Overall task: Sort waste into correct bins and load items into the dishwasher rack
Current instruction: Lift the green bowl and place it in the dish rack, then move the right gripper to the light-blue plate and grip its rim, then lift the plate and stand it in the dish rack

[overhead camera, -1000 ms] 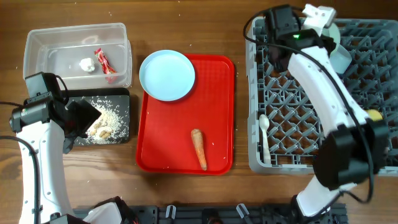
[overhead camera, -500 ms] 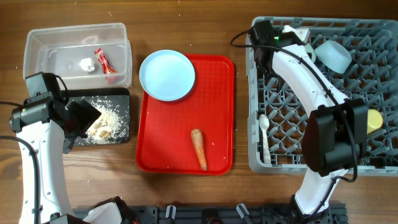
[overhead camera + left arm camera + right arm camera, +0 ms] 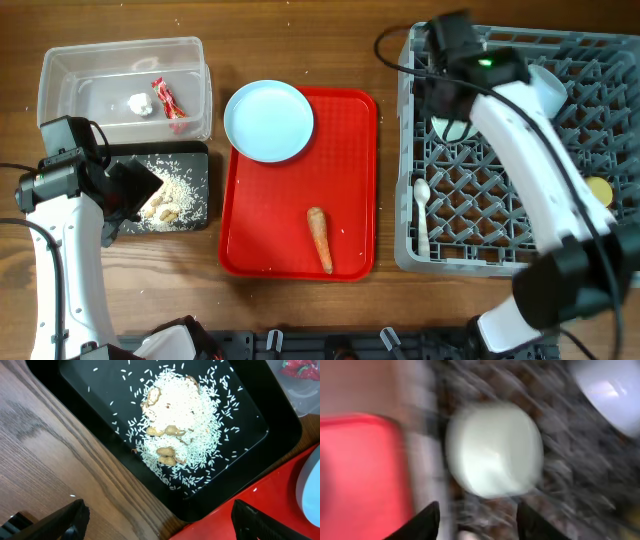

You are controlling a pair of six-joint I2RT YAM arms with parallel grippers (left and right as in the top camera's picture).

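The grey dishwasher rack (image 3: pixel 520 215) holds the white spoon (image 3: pixel 422 214), yellow cup (image 3: pixel 600 188), pale blue bowl (image 3: pixel 547 88) and pale green bowl (image 3: pixel 453 129). My right gripper (image 3: pixel 443 98) hovers open and empty just above the green bowl (image 3: pixel 494 449); its view (image 3: pixel 479 522) is blurred. My left gripper (image 3: pixel 160 522) is open and empty over the near edge of the black tray (image 3: pixel 90 405), which holds rice scraps (image 3: pixel 180 430). The clear tub (image 3: pixel 70 70) holds the red wrapper (image 3: pixel 163 97) and white scrap (image 3: pixel 139 103). The carrot (image 3: pixel 319 239) and light blue plate (image 3: pixel 268 120) lie on the red tray.
The flat red serving tray (image 3: pixel 270 230) sits between the bins and the rack. The black tray (image 3: pixel 195 165) lies just in front of the clear tub. My left arm (image 3: pixel 60 250) stands at the table's left edge.
My right arm swung from the rack's back edge toward its left side, and the rack shifted slightly. The pale green bowl now shows below that gripper. The left arm has not moved.
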